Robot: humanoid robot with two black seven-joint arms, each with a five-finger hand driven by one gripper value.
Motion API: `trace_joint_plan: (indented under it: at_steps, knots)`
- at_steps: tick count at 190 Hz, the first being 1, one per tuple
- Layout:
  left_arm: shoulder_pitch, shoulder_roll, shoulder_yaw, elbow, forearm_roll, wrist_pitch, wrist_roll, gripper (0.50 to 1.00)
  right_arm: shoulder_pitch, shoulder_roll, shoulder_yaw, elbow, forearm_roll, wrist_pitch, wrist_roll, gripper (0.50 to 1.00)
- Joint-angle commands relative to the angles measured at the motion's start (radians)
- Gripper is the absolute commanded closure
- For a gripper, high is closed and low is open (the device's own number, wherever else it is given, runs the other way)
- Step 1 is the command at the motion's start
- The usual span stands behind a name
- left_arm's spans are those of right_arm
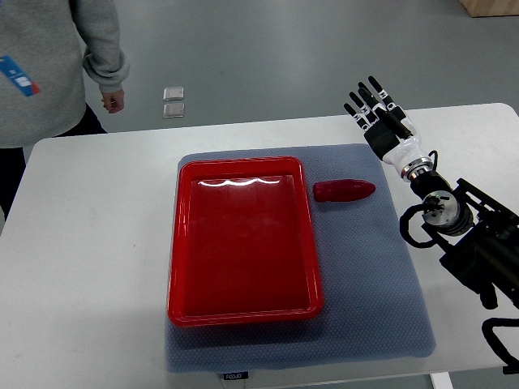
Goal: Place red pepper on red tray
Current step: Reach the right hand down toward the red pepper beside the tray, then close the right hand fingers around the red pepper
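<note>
**Still apart: pepper on the mat, hand off to the far right**

Just right of the red tray [243, 312], near its far right corner, the red pepper [344, 190] lies on its side, pointing left to right, with a narrow strip of mat between it and the tray's rim. It is not on the tray, whose floor holds nothing. The right hand [379, 117] hangs further right and further away than the pepper, over the far right corner of the mat where it meets the bare table. Its dark fingers [362, 100] are straight and spread, pointing away from the robot, and grip nothing; a clear gap separates them from the pepper. The black forearm runs from the wrist down to the right edge.

Tray and pepper sit on a grey-blue mat [373, 308], which rests on a white table [89, 267]. Beyond the table is a grey floor with two small pale squares [173, 102] on it. A person in a grey sweatshirt [49, 65] stands at the far left corner, one hand [113, 100] hanging by the table's far edge.

Right of the tray the mat is bare except for the pepper, and the near right part of it lies open. The table's left side is wide and bare too.
</note>
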Motion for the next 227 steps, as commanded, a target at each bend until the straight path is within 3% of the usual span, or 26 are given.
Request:
trace_joint_plan:
  at_steps: [1, 84, 85, 99, 100, 112, 124, 125, 142, 161, 172, 173, 191, 227]
  knots:
    - [0.0, 0.0, 0.0, -0.001, 0.0, -0.001, 0.0, 0.5, 0.0, 0.0, 0.0, 0.0, 0.0, 0.002, 0.0, 0.587]
    - [0.0, 0.0, 0.0, -0.001, 0.0, 0.0, 0.0, 0.5, 0.052, -0.029, -0.02, 0.001, -0.21, 0.038, -0.021, 0.587]
    - [0.0, 0.0, 0.0, -0.001, 0.0, 0.0, 0.0, 0.5, 0.089, -0.066, -0.072, 0.001, -0.316, 0.064, -0.041, 0.587]
    - [0.0, 0.0, 0.002, -0.001, 0.0, -0.001, 0.0, 0.5, 0.1, -0.084, -0.1, 0.001, -0.368, 0.075, -0.043, 0.587]
    - [0.0, 0.0, 0.002, -0.001, 0.0, -0.001, 0.0, 0.5, 0.138, -0.128, -0.16, 0.005, -0.497, 0.092, -0.043, 0.587]
    - [0.0, 0.0, 0.002, -0.002, 0.0, -0.001, 0.0, 0.5, 0.198, -0.176, -0.228, 0.029, -0.65, 0.097, -0.043, 0.587]
    - [0.0, 0.0, 0.002, -0.002, 0.0, 0.0, 0.0, 0.5, 0.206, -0.184, -0.241, 0.037, -0.677, 0.097, -0.043, 0.589]
    - [0.0, 0.0, 0.002, -0.002, 0.0, -0.001, 0.0, 0.5, 0.233, -0.233, -0.3, 0.084, -0.804, 0.094, -0.046, 0.589]
    - [-0.002, 0.0, 0.002, -0.002, 0.0, -0.001, 0.0, 0.5, 0.267, -0.315, -0.387, 0.178, -0.994, 0.081, -0.046, 0.589]
    - [-0.005, 0.0, 0.003, -0.002, 0.0, -0.001, 0.0, 0.5, 0.264, -0.347, -0.452, 0.261, -1.181, -0.003, -0.044, 0.589]
    - [-0.005, 0.0, 0.003, -0.002, 0.0, -0.001, 0.0, 0.5, 0.264, -0.347, -0.452, 0.261, -1.181, -0.003, -0.044, 0.589]
    - [-0.005, 0.0, 0.002, -0.002, 0.0, -0.001, 0.0, 0.5, 0.252, -0.348, -0.497, 0.28, -1.265, -0.074, -0.04, 0.589]
    - [-0.005, 0.0, 0.002, -0.002, 0.0, -0.001, 0.0, 0.5, 0.224, -0.345, -0.56, 0.288, -1.313, -0.198, -0.038, 0.591]
    - [-0.005, 0.0, 0.0, -0.001, 0.0, -0.001, 0.0, 0.5, 0.161, -0.319, -0.597, 0.287, -1.324, -0.298, -0.038, 0.593]
